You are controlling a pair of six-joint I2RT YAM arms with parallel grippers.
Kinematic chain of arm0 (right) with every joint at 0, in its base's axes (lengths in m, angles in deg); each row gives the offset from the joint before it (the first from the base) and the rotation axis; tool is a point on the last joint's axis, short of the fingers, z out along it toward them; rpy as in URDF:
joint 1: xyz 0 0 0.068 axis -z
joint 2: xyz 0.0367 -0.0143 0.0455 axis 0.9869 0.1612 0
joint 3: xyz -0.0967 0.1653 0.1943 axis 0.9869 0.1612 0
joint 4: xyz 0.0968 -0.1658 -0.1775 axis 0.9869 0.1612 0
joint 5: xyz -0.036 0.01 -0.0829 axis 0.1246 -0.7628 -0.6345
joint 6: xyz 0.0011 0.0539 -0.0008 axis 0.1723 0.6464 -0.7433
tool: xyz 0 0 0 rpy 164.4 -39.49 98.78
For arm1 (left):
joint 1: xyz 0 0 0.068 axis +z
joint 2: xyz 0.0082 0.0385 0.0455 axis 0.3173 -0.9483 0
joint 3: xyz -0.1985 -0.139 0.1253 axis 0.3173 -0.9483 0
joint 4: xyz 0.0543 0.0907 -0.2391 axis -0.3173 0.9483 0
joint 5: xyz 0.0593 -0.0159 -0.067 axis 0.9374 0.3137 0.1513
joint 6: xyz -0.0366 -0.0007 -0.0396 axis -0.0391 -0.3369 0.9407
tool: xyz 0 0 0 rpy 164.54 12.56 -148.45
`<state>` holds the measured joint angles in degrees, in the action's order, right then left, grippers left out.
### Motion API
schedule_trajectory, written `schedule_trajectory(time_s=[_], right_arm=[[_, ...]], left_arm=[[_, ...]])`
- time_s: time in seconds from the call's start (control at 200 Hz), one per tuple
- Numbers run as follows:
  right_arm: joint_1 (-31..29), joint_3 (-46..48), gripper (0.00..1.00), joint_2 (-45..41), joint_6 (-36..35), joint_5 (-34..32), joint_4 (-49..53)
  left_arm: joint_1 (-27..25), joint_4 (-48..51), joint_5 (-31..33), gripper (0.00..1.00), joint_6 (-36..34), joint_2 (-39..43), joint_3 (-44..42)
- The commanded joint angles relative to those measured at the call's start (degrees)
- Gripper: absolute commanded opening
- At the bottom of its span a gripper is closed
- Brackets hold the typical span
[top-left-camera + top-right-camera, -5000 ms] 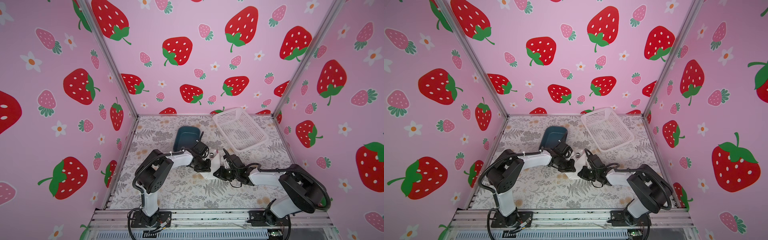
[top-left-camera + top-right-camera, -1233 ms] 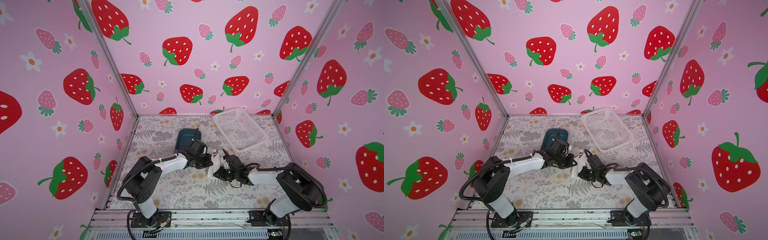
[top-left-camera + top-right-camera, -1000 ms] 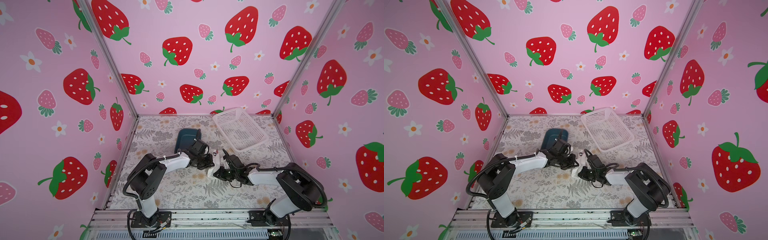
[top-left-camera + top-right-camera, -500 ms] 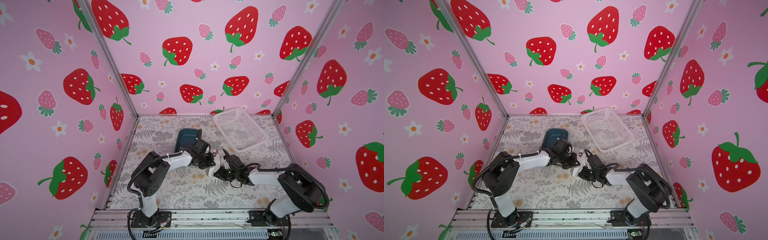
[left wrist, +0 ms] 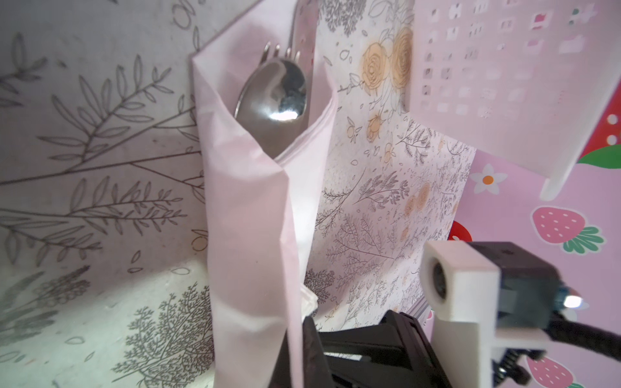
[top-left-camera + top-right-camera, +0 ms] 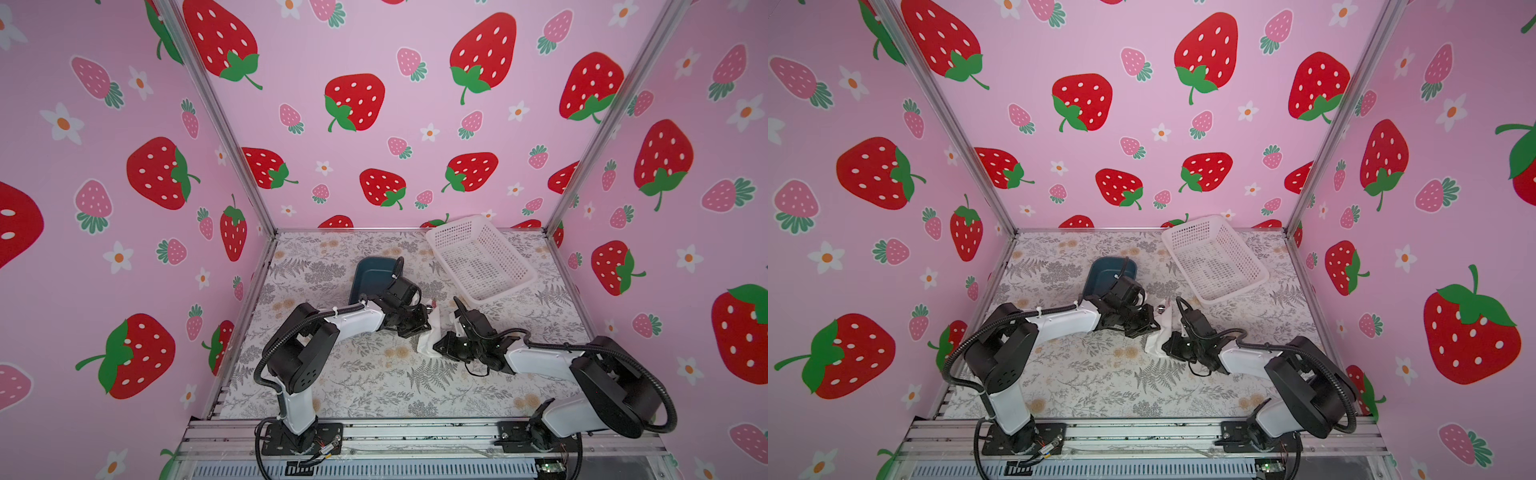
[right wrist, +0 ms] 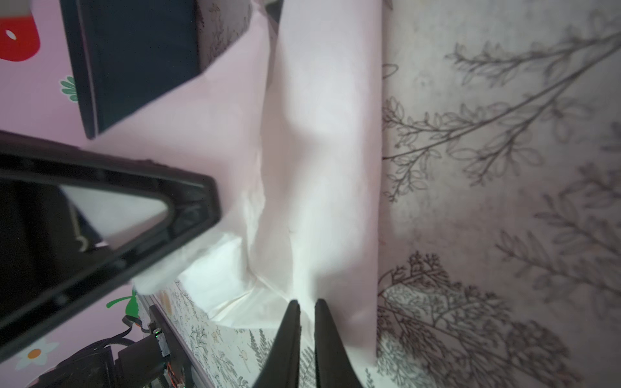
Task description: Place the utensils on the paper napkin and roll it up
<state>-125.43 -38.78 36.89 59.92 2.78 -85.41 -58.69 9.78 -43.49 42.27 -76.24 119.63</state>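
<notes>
Right gripper (image 7: 304,304): jaws nearly together, only a thin slit, pinching the near end of the paper napkin (image 7: 319,134). Left gripper (image 6: 427,321): pressed shut. One of its fingers (image 7: 195,208) lies on the napkin's loose flap; can't tell if any paper is caught. Its own fingertips show at the bottom of the left wrist view.

The napkin is folded into a long narrow sleeve. It lies on the floral mat (image 6: 374,374) between the two grippers, mid-table, near the tub.

The sleeve works as a pouch. The spoon (image 5: 274,94) bowl sticks out of the open far end, with the fork (image 5: 279,50) tines just behind it. A grey strip sits beside the tines, too blurred to name. The handles are all hidden inside the paper.

Blue tub (image 6: 370,272): behind the left gripper, its near part covered by the left wrist. The part of the inside that shows is plain blue floor.

White perforated basket (image 6: 482,257): back right, set at an angle to the walls. Only its own holed floor shows. Its near corner is close to the right wrist, apart from it.

Hard to see:
- In both top views the grippers cover most of the napkin, and only white patches (image 6: 1154,345) show.
- In the left wrist view the picture's bottom edge cuts off the sleeve's lower end.
</notes>
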Motion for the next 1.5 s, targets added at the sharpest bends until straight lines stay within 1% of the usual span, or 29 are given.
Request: schedule_trajectory(time_s=[0.0, 0.345, 0.57, 0.68, 1.106, 1.196, 1.281, 1.326, 1.386, 1.441, 1.446, 1.456, 1.496], right_arm=[[0.13, 0.17, 0.13, 2.05, -0.68, -0.07, 0.88], [0.17, 0.87, 0.12, 2.95, -0.72, -0.44, 1.15], [0.11, 0.87, 0.12, 3.17, -0.87, -0.32, 1.07], [0.16, 0.75, 0.12, 3.30, -0.90, -0.15, 1.03], [0.15, 0.62, 0.14, 1.96, -0.53, 0.66, -0.13], [0.18, 0.81, 0.17, 0.44, 0.01, 0.45, -0.18], [0.19, 1.15, 0.22, -1.99, 0.70, -0.26, -0.07], [0.22, 1.59, 0.27, -3.25, 1.15, -0.74, -0.02], [0.15, 2.19, 0.36, -5.14, 1.52, -1.35, -0.25], [0.15, 2.48, 0.41, -6.19, 1.57, -1.38, -0.61], [0.15, 2.47, 0.42, -6.25, 1.61, -1.38, -0.61], [0.17, 2.50, 0.44, -6.41, 1.57, -1.45, -0.66], [0.16, 2.60, 0.50, -7.02, 1.76, -1.47, -0.93]], left_arm=[[-0.25, -0.30, -0.39, 0.04, 1.50, -1.06, 2.40], [-0.85, -3.39, -1.11, 0.04, 4.75, -1.77, 2.62], [-1.43, -5.49, 0.28, 0.04, 7.48, -2.55, 3.03], [-1.85, -5.40, 1.32, 0.04, 7.84, -3.19, 3.85], [-2.73, -5.66, 2.02, 0.05, 7.80, -5.64, 5.16], [-2.71, -5.59, 2.14, 0.05, 7.75, -5.78, 5.29], [-2.75, -5.40, 2.23, 0.05, 7.63, -5.98, 5.32], [-2.71, -5.41, 2.34, 0.05, 7.65, -6.06, 5.35], [-2.78, -5.43, 2.34, 0.05, 7.58, -6.15, 5.35], [-2.71, -5.36, 2.34, 0.04, 7.49, -6.25, 5.51], [-2.71, -5.35, 2.33, 0.07, 7.51, -6.25, 5.52], [-2.71, -5.34, 2.30, 0.09, 7.53, -6.30, 5.53], [-2.72, -5.25, 2.32, 0.09, 7.45, -6.39, 5.60]])
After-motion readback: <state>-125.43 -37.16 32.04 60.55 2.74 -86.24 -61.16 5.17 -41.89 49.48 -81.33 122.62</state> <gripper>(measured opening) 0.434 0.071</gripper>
